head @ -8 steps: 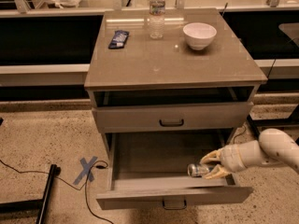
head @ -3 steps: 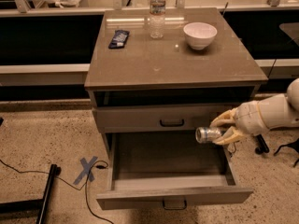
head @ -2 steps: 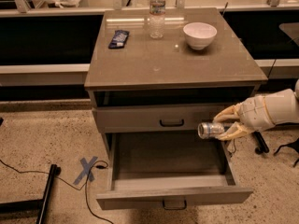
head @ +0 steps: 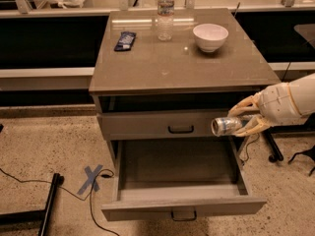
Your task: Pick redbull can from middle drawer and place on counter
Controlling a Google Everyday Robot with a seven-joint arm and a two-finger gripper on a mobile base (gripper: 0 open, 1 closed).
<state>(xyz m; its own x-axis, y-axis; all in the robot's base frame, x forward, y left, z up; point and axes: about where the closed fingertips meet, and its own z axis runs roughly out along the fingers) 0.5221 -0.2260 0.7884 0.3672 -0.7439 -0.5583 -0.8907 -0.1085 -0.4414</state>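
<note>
My gripper (head: 242,119) is shut on the redbull can (head: 224,126), a slim silver and blue can held on its side with its silver end pointing left. It hangs in the air in front of the right end of the upper drawer (head: 162,125), above the right side of the open middle drawer (head: 179,173). The middle drawer is pulled out and shows a bare grey floor. The counter (head: 172,63) lies above and to the left of the can. My white arm (head: 295,100) comes in from the right edge.
On the counter stand a clear plastic bottle (head: 165,13), a white bowl (head: 210,36) and a dark blue packet (head: 125,40). A blue tape cross (head: 91,178) and a black cable (head: 29,181) lie on the floor at left. A black stand foot (head: 48,205) is at lower left.
The gripper has lifted the can out of the middle drawer and raised it up and slightly right, to the height of the upper drawer's front.
</note>
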